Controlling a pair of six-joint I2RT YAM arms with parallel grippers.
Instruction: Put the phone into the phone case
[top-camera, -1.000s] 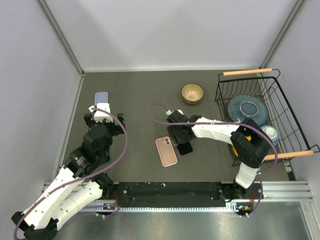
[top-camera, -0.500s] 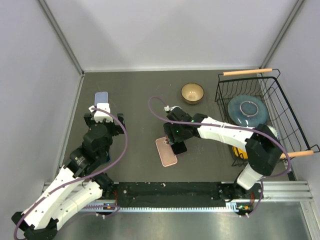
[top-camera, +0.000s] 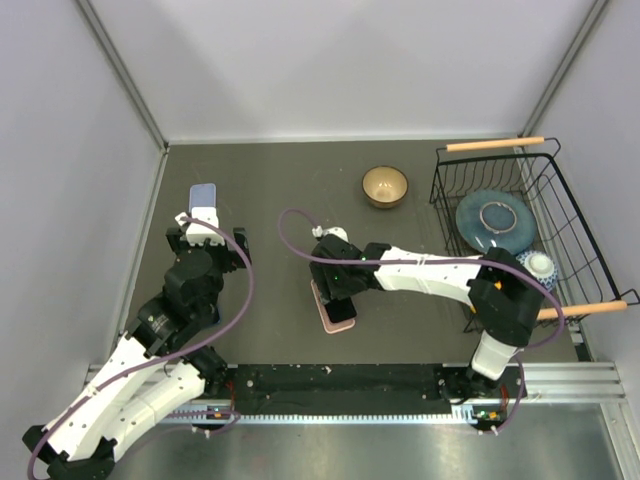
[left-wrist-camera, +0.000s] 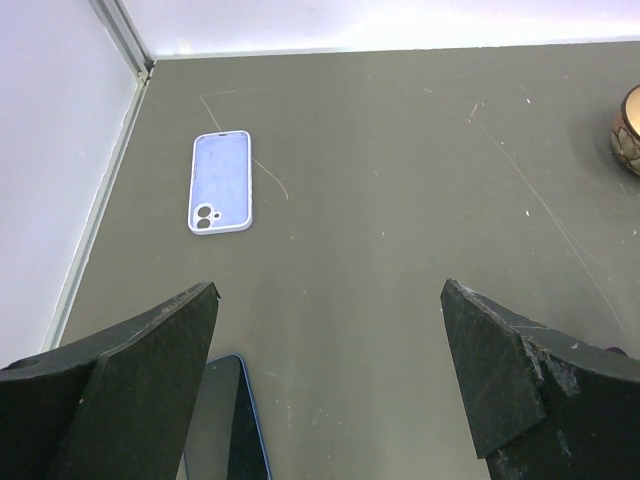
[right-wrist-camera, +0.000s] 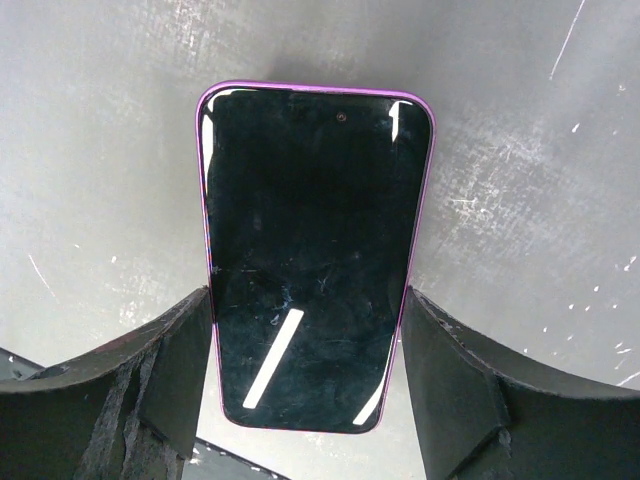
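Note:
My right gripper (top-camera: 338, 298) is shut on a black-screened phone with a purple rim (right-wrist-camera: 313, 250), one finger on each long side. In the top view the phone (top-camera: 342, 311) lies over the pink phone case (top-camera: 319, 296), whose edge shows around it. I cannot tell whether phone and case touch. My left gripper (left-wrist-camera: 330, 300) is open and empty above the table at the left. A light blue phone case (left-wrist-camera: 221, 182) lies ahead of it, also in the top view (top-camera: 203, 193). A blue-rimmed phone (left-wrist-camera: 228, 420) lies by its left finger.
A tan bowl (top-camera: 385, 186) sits at the back centre. A black wire basket (top-camera: 575, 235) with a blue plate (top-camera: 497, 220) stands at the right. Grey walls close in the table on the left, back and right.
My right gripper has carried the phone leftward from beside the pink case to over it. The left arm has not moved.

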